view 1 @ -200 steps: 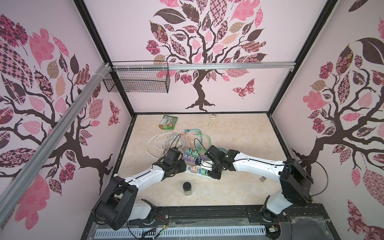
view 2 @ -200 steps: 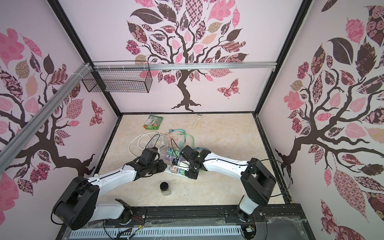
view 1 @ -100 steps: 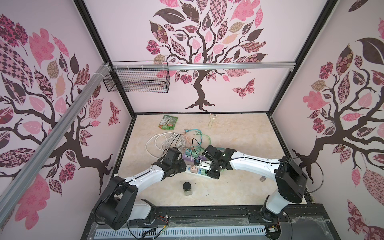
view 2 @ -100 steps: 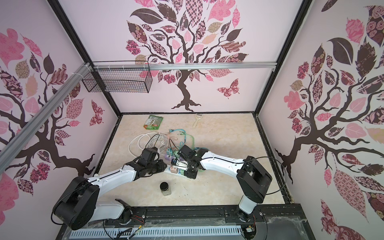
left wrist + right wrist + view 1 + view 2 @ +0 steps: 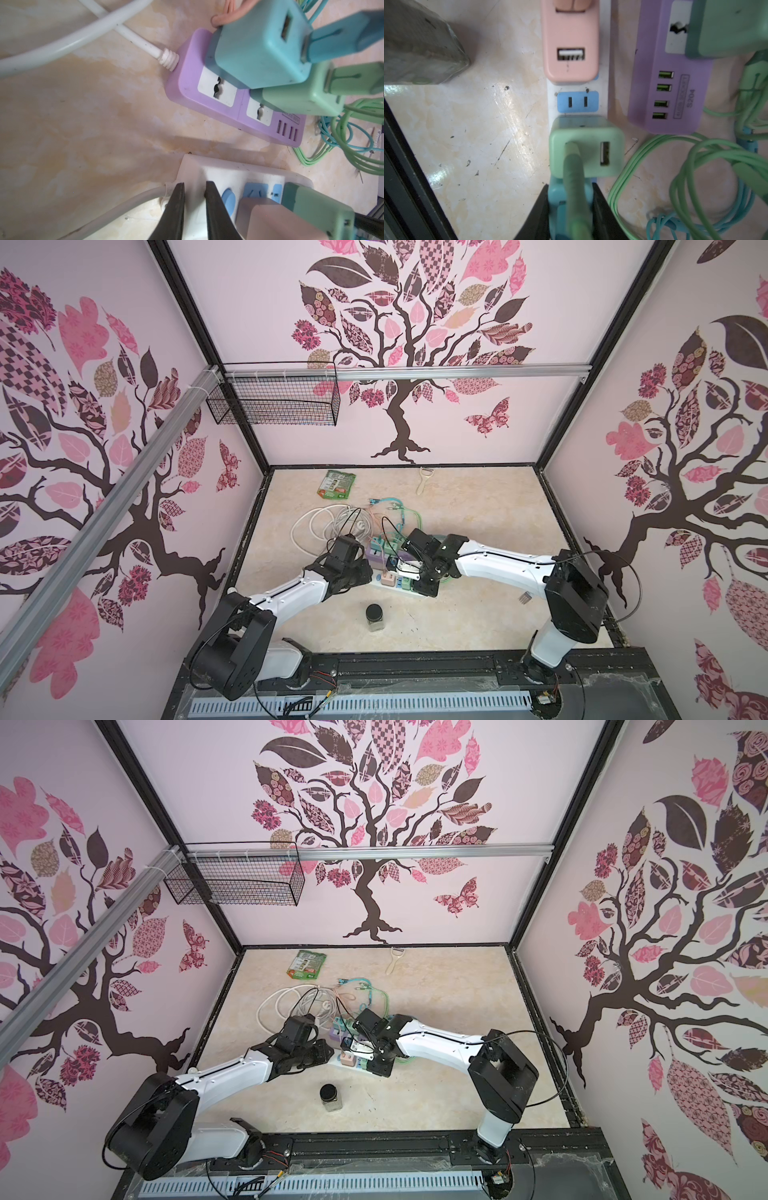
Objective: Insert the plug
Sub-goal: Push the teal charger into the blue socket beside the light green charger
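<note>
One blue plug [image 5: 556,194] within right pincer [image 5: 570,188]

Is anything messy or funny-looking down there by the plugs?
Yes. The green and teal cables lie in a tangled heap beside the purple power strip. One green cable also runs over the blue plug, between the jaws of the right gripper holding it, so it could get pinched or snag.

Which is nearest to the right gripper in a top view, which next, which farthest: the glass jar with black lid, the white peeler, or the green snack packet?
From the right gripper, holding a blue plug:
1. Glass jar with black lid: toward the front, slightly left.
2. White peeler: straight behind, by the back wall.
3. Green snack packet: also at the back, further left.
</note>
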{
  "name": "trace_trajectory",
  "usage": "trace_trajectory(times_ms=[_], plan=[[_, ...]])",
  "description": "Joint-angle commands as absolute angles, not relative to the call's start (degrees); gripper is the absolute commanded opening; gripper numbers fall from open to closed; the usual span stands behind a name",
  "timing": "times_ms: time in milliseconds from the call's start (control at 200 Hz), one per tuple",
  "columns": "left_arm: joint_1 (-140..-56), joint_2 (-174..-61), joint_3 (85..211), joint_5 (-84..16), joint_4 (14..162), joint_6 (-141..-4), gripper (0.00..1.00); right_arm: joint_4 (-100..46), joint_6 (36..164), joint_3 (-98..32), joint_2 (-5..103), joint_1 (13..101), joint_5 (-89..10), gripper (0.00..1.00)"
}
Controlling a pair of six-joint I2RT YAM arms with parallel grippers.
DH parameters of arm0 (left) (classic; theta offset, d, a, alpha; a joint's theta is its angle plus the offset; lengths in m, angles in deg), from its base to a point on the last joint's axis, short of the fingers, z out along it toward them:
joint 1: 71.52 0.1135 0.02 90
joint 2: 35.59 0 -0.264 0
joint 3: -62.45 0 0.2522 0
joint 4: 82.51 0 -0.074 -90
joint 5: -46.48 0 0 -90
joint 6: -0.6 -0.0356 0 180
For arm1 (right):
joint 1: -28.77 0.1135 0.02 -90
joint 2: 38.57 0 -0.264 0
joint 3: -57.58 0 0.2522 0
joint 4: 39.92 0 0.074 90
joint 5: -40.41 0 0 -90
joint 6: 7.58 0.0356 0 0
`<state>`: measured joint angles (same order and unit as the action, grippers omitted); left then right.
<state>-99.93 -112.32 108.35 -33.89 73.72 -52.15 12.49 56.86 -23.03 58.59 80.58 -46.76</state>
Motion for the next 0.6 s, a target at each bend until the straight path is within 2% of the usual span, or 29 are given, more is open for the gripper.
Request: trace_trajectory(times_ms=[0, 280, 595], plan=[[-99.74, -112.17, 106.27, -33.5, 72.3, -52.94, 0.21, 15.21, 57.59, -19.4, 62.78, 80.12, -51.29, 0.27], [-99.49, -110.76, 106.26, -33.41, 71.55, -52.93, 0.21, 13.93, 58.29, -19.9, 60.69, 80.1, -49.64, 0.29], [-99.45, -109.42, 106.07, -33.41, 70.87, -52.93, 0.21, 14.04, 58.55, -21.66, 58.04, 80.12, -47.62, 0.36]])
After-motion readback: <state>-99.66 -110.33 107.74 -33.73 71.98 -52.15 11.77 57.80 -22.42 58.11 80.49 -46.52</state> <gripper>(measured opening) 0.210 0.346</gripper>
